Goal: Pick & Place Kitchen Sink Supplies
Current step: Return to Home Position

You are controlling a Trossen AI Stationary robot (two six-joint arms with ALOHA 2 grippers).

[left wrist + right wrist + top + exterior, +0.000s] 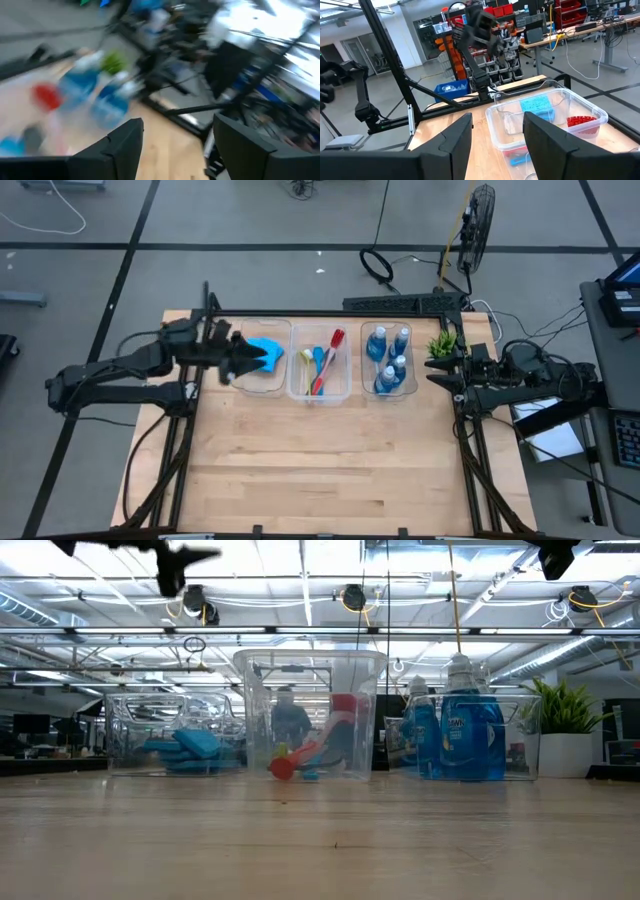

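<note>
Blue sponges (266,356) lie stacked in the left clear bin (130,730). The middle bin (310,665) holds brushes (322,364), a red head (580,121) among them. Blue bottles (388,360) with silvery tops stand upright in the right bin (520,740). My left gripper (240,360) moves high above the left bin, open, with nothing between its fingers (125,145). My right gripper (497,132) waits open at the table's right edge (440,375), raised, beside the bottle bin.
A small green plant (442,343) in a white pot stands at the far right, next to the bottle bin. The three bins line the table's far edge. Bare wooden tabletop (320,460) stretches from the bins to the near edge.
</note>
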